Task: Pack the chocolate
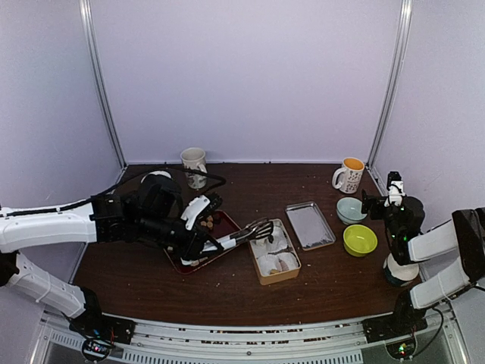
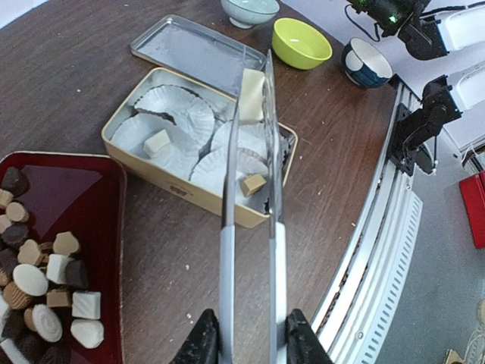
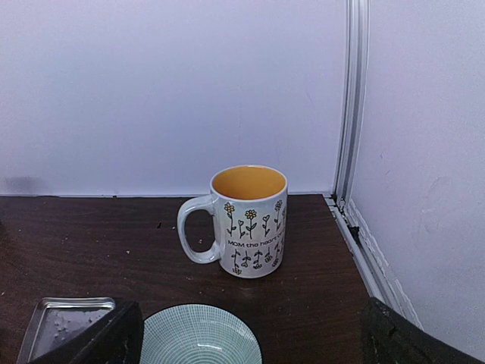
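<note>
One cream block of chocolate [image 2: 251, 95] is pinched at the tips of long silver tongs [image 2: 274, 250], themselves clamped in the left tool [image 2: 248, 345], above the paper-lined gold tin [image 2: 182, 189] — most of the remaining pieces [image 2: 45, 288] sit in the red tray [image 2: 68, 197]. Risk: a slight slackening or jolt could drop it onto the rim or dark worktop [image 2: 91, 61]. Right tool [image 3: 254, 334] gapes wide, empty, well apart.

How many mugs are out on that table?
2. A white mug stands at the back left. A flowered mug with a yellow inside stands at the back right. Another could be hidden from these views.
</note>
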`<state>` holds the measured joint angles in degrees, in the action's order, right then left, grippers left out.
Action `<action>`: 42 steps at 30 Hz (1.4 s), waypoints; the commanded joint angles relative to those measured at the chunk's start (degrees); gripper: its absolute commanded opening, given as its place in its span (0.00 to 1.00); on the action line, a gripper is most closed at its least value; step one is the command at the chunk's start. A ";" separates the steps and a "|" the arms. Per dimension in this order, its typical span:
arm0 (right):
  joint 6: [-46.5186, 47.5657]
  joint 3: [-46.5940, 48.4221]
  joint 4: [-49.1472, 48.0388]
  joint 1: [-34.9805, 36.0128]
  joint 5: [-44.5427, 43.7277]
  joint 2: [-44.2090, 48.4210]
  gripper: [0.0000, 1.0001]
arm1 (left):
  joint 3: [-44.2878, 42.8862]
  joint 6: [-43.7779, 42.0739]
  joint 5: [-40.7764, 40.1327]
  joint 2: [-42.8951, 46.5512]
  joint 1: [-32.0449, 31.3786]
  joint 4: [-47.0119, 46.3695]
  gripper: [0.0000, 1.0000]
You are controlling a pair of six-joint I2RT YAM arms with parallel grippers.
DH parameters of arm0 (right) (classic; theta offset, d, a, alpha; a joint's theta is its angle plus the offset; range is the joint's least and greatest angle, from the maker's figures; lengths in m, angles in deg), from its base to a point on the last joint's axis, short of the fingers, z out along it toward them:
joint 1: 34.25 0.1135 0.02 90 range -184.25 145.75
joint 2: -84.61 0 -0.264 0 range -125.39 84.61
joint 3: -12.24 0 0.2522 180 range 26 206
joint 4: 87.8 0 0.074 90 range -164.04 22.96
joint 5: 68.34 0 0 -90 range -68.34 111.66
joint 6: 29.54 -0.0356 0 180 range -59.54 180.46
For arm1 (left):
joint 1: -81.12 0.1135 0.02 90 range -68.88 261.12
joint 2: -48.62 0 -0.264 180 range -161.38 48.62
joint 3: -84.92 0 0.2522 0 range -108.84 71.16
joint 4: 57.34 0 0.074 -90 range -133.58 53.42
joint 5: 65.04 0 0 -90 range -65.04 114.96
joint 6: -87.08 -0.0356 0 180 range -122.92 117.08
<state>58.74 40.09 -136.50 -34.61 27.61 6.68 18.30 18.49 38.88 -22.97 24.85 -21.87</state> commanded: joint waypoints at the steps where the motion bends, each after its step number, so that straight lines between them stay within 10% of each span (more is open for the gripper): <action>1: -0.23 -0.30 -1.53 -0.01 -0.68 -0.25 1.00 | -0.87 2.80 2.60 -4.60 -1.87 -11.06 0.20; 33: -0.22 -0.27 -1.53 -0.04 -0.67 -0.18 1.00 | -3.85 5.51 -0.11 -20.29 -6.86 -17.35 0.20; 42: -0.21 -0.35 -1.53 -0.07 -0.68 -0.16 1.00 | -3.58 5.37 -2.05 -20.64 -7.01 -16.60 0.43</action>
<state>58.77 40.09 -136.50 -34.61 27.61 6.68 15.11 23.89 38.13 -44.17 18.27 -34.59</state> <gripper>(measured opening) 0.999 0.390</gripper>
